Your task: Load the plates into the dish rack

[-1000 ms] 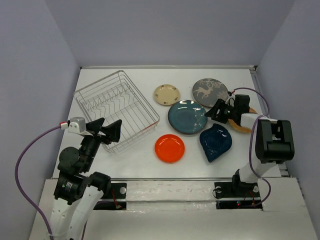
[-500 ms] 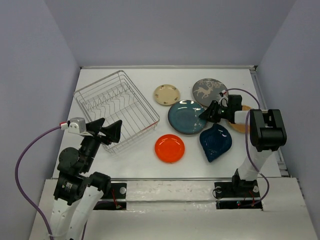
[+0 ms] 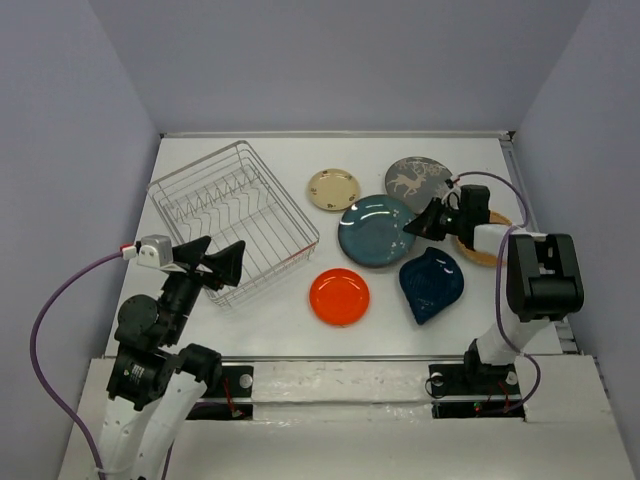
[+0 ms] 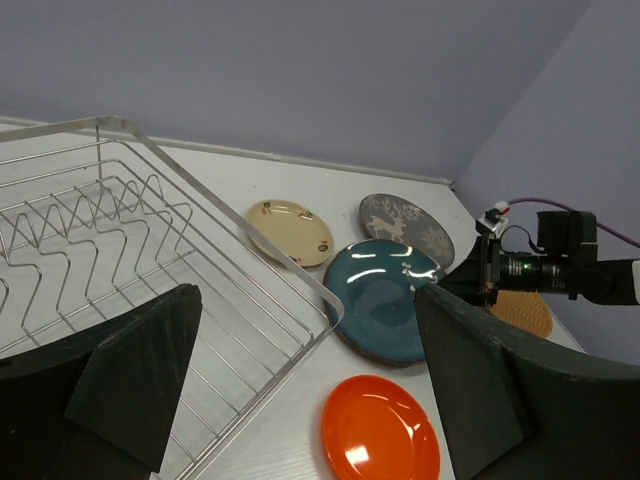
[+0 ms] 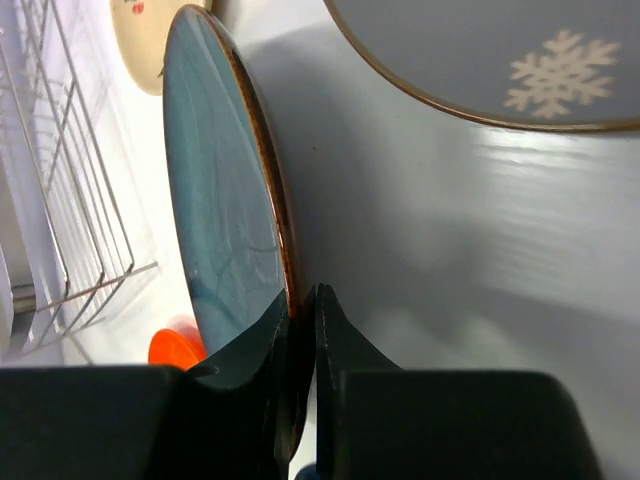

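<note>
Right wrist, fingers clamping teal plate rim

From above, my right arm covers most of the tan plate, just right of the teal plate. On the right wrist camera, the deer plate beyond the teal plate runs off the top edge. The orange plate is a sliver behind the right gripper. The rack is cut off at the left.

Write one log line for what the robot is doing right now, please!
right gripper: shut on teal plate rim | left gripper: open, at dish rack near edge | rack: no plates in it yet
</note>
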Controlling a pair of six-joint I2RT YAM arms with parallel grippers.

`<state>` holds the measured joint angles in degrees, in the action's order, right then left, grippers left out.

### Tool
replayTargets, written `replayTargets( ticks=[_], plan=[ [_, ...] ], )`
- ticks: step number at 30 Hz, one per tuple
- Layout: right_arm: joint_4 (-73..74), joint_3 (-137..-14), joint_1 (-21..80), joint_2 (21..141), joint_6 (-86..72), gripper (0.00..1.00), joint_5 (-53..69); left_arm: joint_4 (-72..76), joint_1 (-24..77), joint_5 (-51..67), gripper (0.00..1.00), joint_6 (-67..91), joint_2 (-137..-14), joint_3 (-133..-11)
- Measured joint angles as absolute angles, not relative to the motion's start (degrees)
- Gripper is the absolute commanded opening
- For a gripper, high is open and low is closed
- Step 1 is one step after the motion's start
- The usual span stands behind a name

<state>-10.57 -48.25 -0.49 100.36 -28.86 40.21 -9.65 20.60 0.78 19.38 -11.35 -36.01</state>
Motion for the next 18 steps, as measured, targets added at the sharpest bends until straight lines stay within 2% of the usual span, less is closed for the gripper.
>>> replayTargets(
  ticks=[6,10,14,18],
  plan=[
    [-2.63,-47.31,-0.71,83.94,-27.97,0.07,29.85,-9.32,21.43,0.78,0.99,19.66,-11.35,-35.99],
    [3.31,-50.87,0.71,73.78,-27.64,0.07,22.72,-9.23,21.8,0.56,0.99,20.29,-11.18,-35.97],
    [9.41,-60.9,9.19,71.66,-26.46,0.07,11.86,-9.39,22.46,-2.74,0.99,20.91,-10.92,-35.97],
    [12.16,-71.85,21.21,75.09,-25.56,0.07,2.11,-11.03,23.29,-8.78,0.99,21.67,-10.9,-36.03]
  ],
)
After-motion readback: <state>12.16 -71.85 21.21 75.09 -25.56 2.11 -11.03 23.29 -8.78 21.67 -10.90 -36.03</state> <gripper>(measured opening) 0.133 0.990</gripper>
